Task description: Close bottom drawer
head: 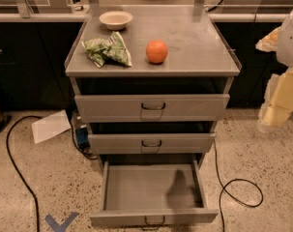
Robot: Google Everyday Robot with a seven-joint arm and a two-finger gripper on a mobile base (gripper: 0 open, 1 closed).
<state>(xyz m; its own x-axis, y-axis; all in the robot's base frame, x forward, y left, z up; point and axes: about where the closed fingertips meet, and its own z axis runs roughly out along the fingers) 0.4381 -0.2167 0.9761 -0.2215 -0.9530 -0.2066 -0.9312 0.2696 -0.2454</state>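
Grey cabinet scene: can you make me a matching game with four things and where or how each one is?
1 orange
2 bowl
3 bottom drawer
4 tool

A pulled out
B right edge of view, beside the cabinet
C cabinet top, rear left
D cabinet top, right of green bag

Pairs: 1-D, 2-C, 3-A, 4-B

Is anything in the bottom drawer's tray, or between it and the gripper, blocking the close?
Nothing visible does. The bottom drawer stands pulled out, its tray bare but for a shadow. The gripper hangs at the right edge, beside the cabinet; a black cable loops on the floor between them, clear of the drawer.
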